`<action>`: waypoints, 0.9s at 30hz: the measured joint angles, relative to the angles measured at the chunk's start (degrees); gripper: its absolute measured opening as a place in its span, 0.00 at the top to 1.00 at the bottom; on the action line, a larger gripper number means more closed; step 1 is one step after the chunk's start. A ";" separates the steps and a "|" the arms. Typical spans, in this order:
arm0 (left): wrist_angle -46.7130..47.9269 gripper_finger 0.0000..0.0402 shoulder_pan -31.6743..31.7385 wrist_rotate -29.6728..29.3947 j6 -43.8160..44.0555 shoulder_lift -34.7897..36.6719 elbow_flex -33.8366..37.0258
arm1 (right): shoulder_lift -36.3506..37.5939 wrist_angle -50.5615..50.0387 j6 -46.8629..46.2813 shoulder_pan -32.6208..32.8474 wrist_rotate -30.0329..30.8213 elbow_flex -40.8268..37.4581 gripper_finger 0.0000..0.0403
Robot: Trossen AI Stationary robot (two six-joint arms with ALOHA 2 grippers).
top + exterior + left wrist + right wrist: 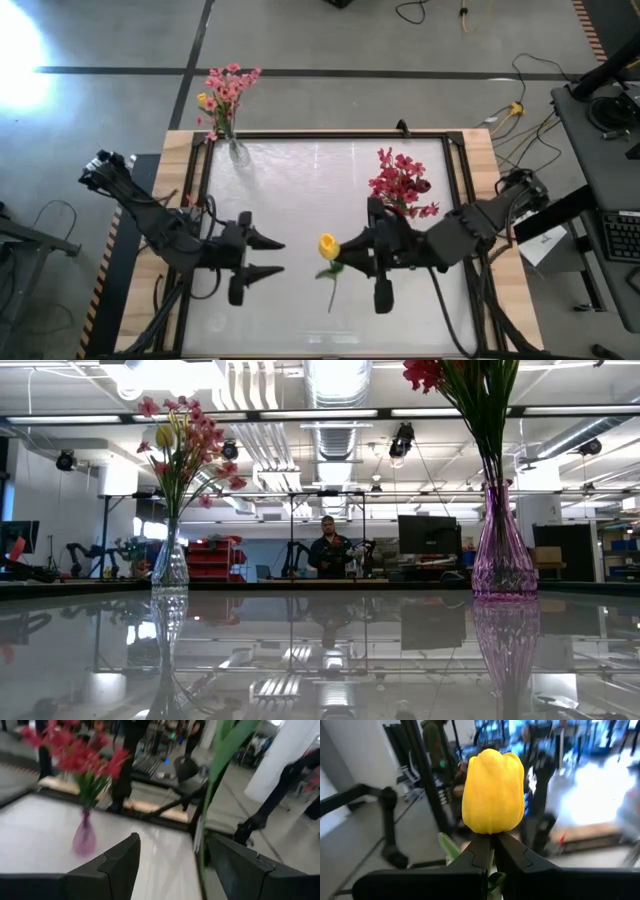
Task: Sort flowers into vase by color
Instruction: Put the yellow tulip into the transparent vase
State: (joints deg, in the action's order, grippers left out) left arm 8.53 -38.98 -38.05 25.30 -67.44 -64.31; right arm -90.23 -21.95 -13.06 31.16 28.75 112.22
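Right tool [345, 255] clenched on yellow tulip [328, 246] just below the bloom, stem hanging toward the counter [300, 180]. Left tool [272, 257], released, faces it; the clear vase [238, 152] lies beyond, nearer the left arm.

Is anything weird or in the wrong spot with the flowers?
One thing: a yellow bud sits among the pink flowers in the clear vase, so colors are mixed there. The right hand holds a yellow tulip above the table. Nothing is spilled or tipped.

Glossy table [300, 190] — two vases [238, 152]
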 joint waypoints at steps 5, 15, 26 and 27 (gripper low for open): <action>-9.56 0.44 1.35 0.01 -5.34 -4.73 -0.50 | -2.92 -0.80 5.59 -1.45 -0.05 4.91 0.97; -18.02 0.44 7.90 9.52 -5.68 -11.22 -1.64 | -3.81 -2.23 8.39 -4.17 -0.20 5.36 0.97; -24.55 0.57 12.21 11.85 -8.59 -11.41 -1.66 | -3.79 -7.42 9.10 -6.72 -0.20 5.32 0.97; -24.65 0.59 12.60 11.77 -8.64 -11.14 -1.64 | -3.79 -7.76 8.81 -7.12 -0.20 5.32 0.97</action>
State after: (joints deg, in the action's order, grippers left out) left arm -16.12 -26.38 -26.28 16.66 -78.58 -65.96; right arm -94.02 -29.71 -4.25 24.04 28.56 117.54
